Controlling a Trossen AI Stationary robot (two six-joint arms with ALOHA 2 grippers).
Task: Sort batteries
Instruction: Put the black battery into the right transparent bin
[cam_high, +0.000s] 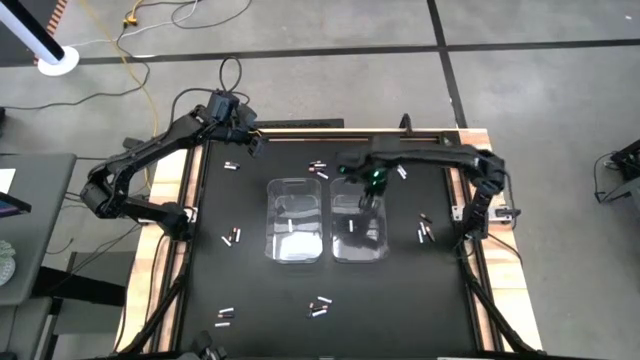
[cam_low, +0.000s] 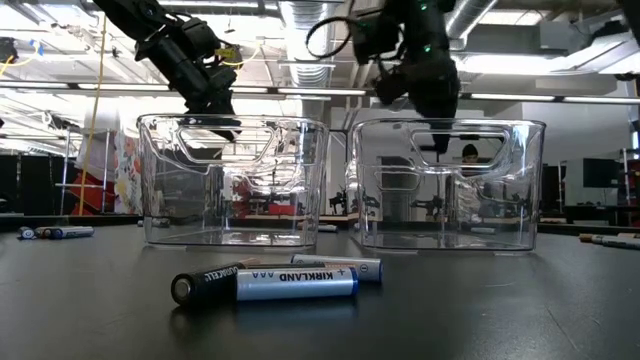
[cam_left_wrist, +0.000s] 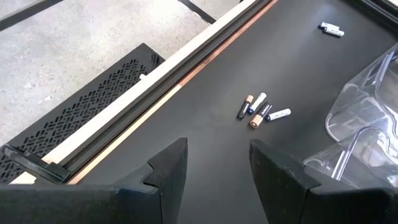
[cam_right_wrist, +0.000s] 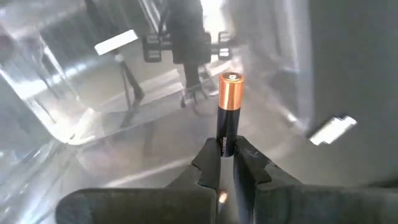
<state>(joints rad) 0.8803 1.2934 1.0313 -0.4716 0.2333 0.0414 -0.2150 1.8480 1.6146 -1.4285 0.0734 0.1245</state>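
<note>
Two clear bins stand side by side mid-table, the left bin (cam_high: 295, 220) and the right bin (cam_high: 358, 228). My right gripper (cam_high: 366, 200) hangs over the right bin (cam_right_wrist: 93, 124), shut on a black battery with a copper end (cam_right_wrist: 228, 112). My left gripper (cam_left_wrist: 217, 168) stands open and holds nothing, high above the table's far left part (cam_high: 250, 140). Ahead of it, a small cluster of batteries (cam_left_wrist: 261, 109) lies flat on the mat. One white battery (cam_high: 292, 226) lies in the left bin. My right gripper pinches the battery's black end (cam_right_wrist: 225, 146) between its two fingertips (cam_right_wrist: 208, 163). The fingers come from above and point down. The battery runs on in line with them, copper end (cam_right_wrist: 231, 87) lowest, hanging clear over the right bin's floor.
Loose batteries lie scattered on the black mat: at the far edge (cam_high: 318, 167), left of the bins (cam_high: 232, 237), right of them (cam_high: 423, 230), and near the front (cam_high: 320, 306), (cam_low: 270, 282). A wooden rim (cam_left_wrist: 155, 93) borders the mat.
</note>
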